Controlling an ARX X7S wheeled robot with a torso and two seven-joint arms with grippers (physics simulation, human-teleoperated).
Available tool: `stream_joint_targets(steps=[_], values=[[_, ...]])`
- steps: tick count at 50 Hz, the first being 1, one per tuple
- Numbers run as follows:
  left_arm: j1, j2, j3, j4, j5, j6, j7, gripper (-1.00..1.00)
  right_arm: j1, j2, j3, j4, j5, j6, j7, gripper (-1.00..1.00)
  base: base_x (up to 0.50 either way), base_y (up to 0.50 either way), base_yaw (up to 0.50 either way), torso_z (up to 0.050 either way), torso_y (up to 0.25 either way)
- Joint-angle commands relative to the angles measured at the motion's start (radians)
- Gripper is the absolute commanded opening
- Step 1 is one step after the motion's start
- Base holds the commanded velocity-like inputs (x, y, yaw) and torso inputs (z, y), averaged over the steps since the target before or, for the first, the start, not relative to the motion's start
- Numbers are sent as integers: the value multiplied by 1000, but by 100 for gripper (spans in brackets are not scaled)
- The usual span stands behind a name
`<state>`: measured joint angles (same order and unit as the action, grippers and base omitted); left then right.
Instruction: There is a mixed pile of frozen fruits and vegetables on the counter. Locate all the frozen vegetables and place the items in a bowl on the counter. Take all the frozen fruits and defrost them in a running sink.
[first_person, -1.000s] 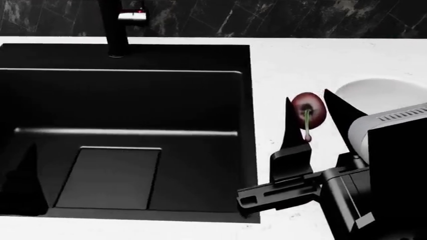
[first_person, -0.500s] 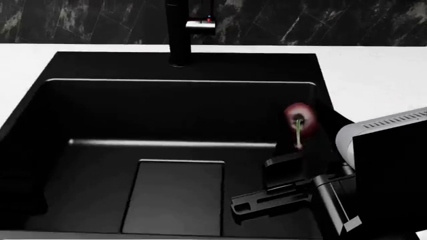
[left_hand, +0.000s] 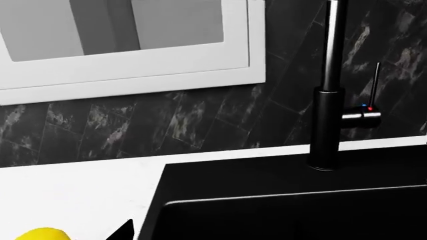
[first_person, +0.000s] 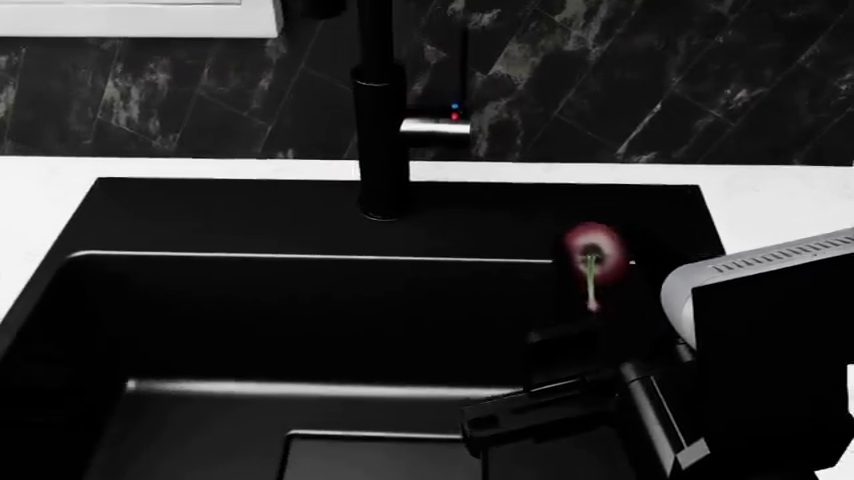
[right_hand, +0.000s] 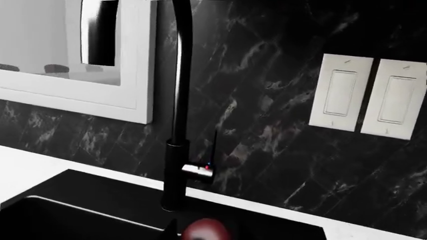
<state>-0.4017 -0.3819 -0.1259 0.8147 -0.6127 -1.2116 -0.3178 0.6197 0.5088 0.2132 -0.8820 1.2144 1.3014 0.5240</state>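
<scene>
The right gripper (first_person: 597, 270) is over the black sink (first_person: 200, 300), near its right wall, and it holds the dark red cherry (first_person: 593, 246) between its jaws; the thin green stem of the cherry hangs down from it. The black fingers are very hard to see against the dark basin, so only the cherry and the grey and black body of the arm show clearly in the head view. In the right wrist view the cherry (right_hand: 207, 230) appears as a blurred red shape at the edge of the picture, in front of the sink's back rim. The tall black tap (first_person: 379, 120) stands at the back of the sink, with its red and blue dots on the small side handle, and the cherry is to the right of it, well apart. The white counter (first_person: 787, 200) goes around the sink on the left, the right and behind. The left gripper (left_hand: 125, 231) shows only as a small dark tip in the left wrist view, so I cannot tell if its jaws are open or closed. Just beside this tip a part of the yellow lemon (left_hand: 41, 234) lies on the counter, left of the sink
</scene>
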Motion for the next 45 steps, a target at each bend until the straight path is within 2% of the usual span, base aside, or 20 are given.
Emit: stream_joint_targets(steps=[1,5,11,16,22,29,32,45], values=[[-5,-1,12,-5,-3,3,-7,100,-25,-23,-27,39,12,16,25,-100,445,0,0,0,0],[-14,2,26,-20,5,11,-11,100,20,-59,-78,102,60,64,56,-100,0,0,0,0,3],[6,-11,-13,7,-21,0,-4,100,66,-120,-199,217,8,67,23,-100,0,0,0,0,0],[-7,-6,-14,-1,-21,0,-12,100,50,-151,-282,338,-94,9,-34,-100,0,0,0,0,0],[1,-12,-17,-2,-27,4,-8,100,29,-156,-448,510,-276,-129,-173,-100,0,0,0,0,0],[5,-13,-20,-1,-30,8,-11,100,26,-171,-544,681,-382,-227,-255,-100,0,0,0,0,0],[9,-18,-33,5,-37,6,-9,100,0,-184,-602,803,-461,-319,-304,-100,0,0,0,0,0],[9,-20,-24,-12,-32,23,-14,100,3,-237,-664,1038,-534,-434,-383,-100,0,0,0,0,0]])
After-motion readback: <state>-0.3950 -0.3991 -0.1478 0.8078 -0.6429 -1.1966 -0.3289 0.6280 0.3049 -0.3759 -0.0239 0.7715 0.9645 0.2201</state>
